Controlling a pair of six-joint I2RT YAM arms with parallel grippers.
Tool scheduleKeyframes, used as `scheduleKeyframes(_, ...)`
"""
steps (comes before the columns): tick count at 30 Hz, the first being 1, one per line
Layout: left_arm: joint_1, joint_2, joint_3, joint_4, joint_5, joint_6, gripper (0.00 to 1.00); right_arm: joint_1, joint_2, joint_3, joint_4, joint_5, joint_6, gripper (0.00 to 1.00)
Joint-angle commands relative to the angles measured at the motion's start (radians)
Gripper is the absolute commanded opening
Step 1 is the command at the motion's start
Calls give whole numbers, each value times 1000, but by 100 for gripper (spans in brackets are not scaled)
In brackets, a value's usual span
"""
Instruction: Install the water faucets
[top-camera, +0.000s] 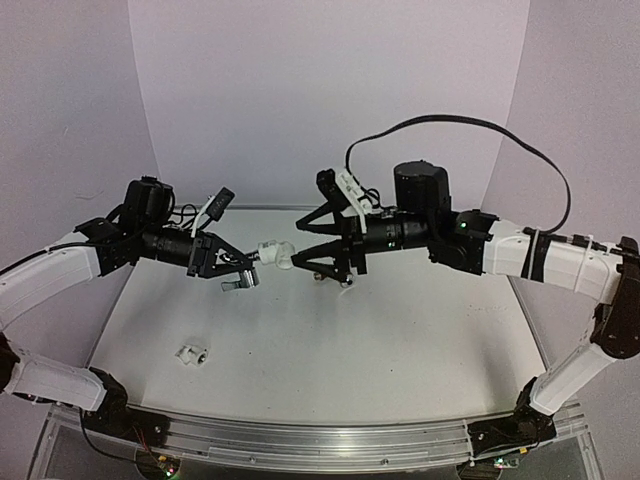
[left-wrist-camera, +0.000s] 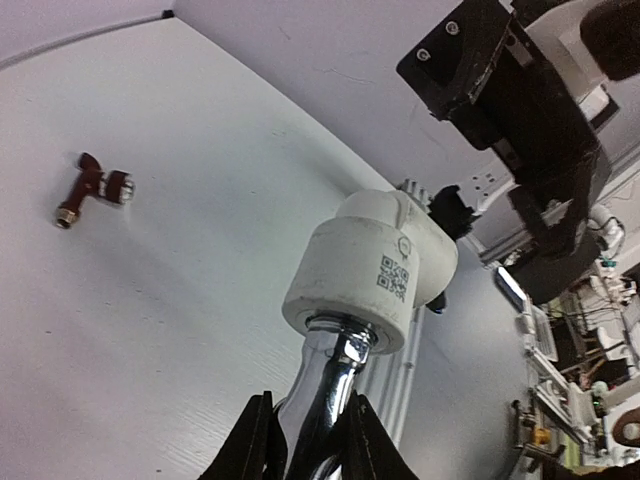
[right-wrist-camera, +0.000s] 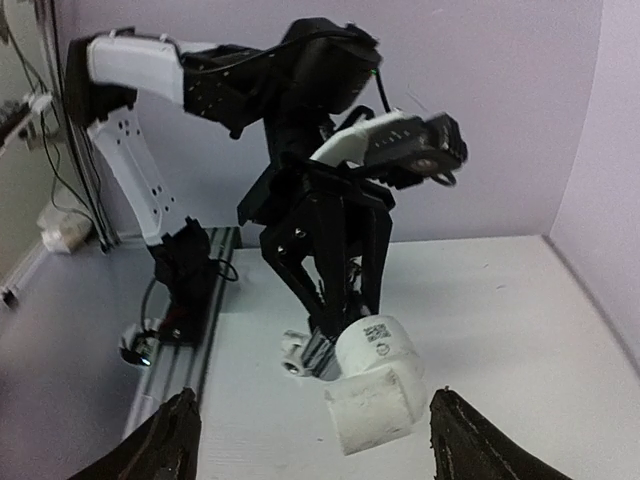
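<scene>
White small pipe fitting (top-camera: 190, 352) is lying alone on the desk (top-camera: 400, 350), near left. Left claw (top-camera: 245, 263) is hovering above the desk, clenching the chrome silver faucet (top-camera: 240, 282) by its body, with part of the faucet hanging below the fingers. White elbow fitting (top-camera: 276, 254) is sitting on the faucet's far end, QR label facing the wrist cameras. Right claw (top-camera: 300, 243) is facing it from the right, fingers spread wide on either side of the elbow, not touching it, gripping nothing. Reddish-brown faucet (left-wrist-camera: 95, 190) is lying on its side on the desk, well apart from the held parts, clear in the left wrist view.
</scene>
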Motion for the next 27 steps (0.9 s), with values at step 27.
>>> scheduleKeyframes(27, 7, 145, 78, -53, 468, -75, 0, 140, 78, 14, 9, 172, -955, 44)
